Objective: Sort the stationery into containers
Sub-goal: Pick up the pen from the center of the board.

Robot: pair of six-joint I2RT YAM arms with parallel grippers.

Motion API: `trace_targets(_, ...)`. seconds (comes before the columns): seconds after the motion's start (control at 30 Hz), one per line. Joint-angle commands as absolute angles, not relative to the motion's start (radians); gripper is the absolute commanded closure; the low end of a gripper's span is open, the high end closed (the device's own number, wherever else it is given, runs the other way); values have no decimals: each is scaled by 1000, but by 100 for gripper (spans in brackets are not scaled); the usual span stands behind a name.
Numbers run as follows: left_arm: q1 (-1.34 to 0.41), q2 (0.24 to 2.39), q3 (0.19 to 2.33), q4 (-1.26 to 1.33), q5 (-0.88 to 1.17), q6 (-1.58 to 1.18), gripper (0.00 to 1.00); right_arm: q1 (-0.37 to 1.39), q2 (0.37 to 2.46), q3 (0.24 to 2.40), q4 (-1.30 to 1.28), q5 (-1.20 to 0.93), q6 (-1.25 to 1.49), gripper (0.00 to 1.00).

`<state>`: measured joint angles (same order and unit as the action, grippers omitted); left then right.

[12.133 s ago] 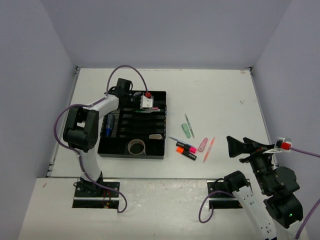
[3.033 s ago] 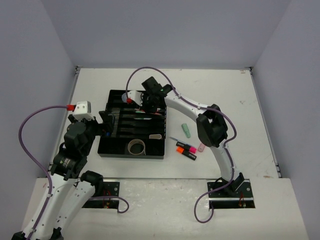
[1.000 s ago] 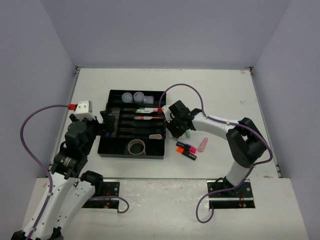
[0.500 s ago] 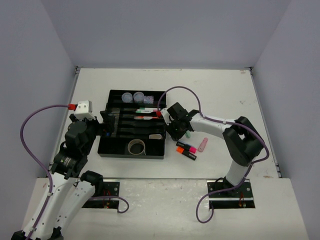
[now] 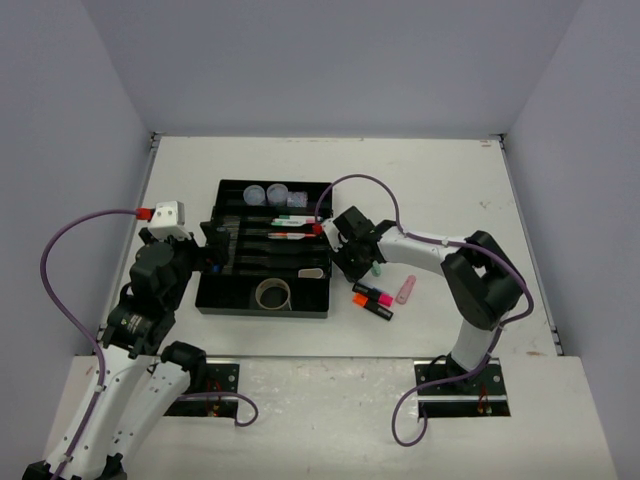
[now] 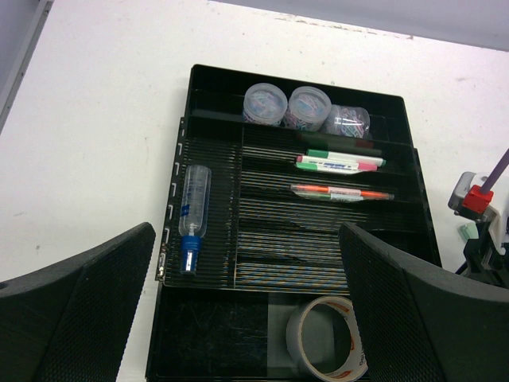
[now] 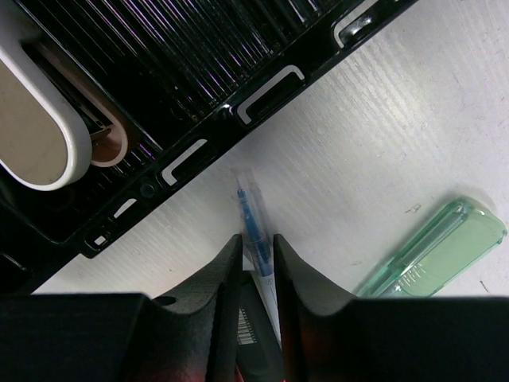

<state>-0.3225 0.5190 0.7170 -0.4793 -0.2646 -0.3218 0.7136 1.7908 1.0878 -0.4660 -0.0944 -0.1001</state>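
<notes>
The black organiser tray [image 5: 262,311] holds a grey tape roll [image 6: 326,338], a blue-capped tube [image 6: 191,211], clear round tubs [image 6: 266,103] and thin pens [image 6: 338,161]. My right gripper [image 7: 257,239] is low on the table by the tray's right wall, shut on a thin blue pen [image 7: 249,208] whose tip pokes out ahead of the fingers. A green highlighter [image 7: 433,251] lies just right of it. From above, the right gripper [image 5: 350,268] sits beside the tray. My left gripper [image 6: 246,239] hangs open above the tray's near left part, holding nothing.
An orange and a pink highlighter [image 5: 372,300] lie side by side on the table right of the tray's near corner, with a pale pink one [image 5: 405,290] further right. A white oval item [image 7: 36,147] lies in the tray by the right wall.
The right gripper's jaws have drawn in around the blue pen, and the arm has come down and swung far left toward the tray. The left arm has risen and moved aside, opening its gripper.
</notes>
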Motion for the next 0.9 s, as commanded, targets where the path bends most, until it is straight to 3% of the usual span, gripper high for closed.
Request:
trace_targets(0.0, -314, 520, 726, -440, -256, -313, 0, 721, 1801, 1088, -480, -80, -95, 77)
trace_targets(0.13, -315, 518, 727, -440, -258, -314, 0, 719, 1792, 1088, -480, -62, -94, 89)
trace_targets(0.5, -315, 522, 726, -440, -257, -313, 0, 720, 1644, 1198, -493, 159, -155, 100)
trace_targets(0.7, -314, 520, 727, -440, -258, -313, 0, 768, 1591, 1312, -432, 21, -305, 100)
trace_targets(0.87, -314, 508, 726, -437, -262, -313, 0, 776, 1708, 1460, -435, -143, -521, 100)
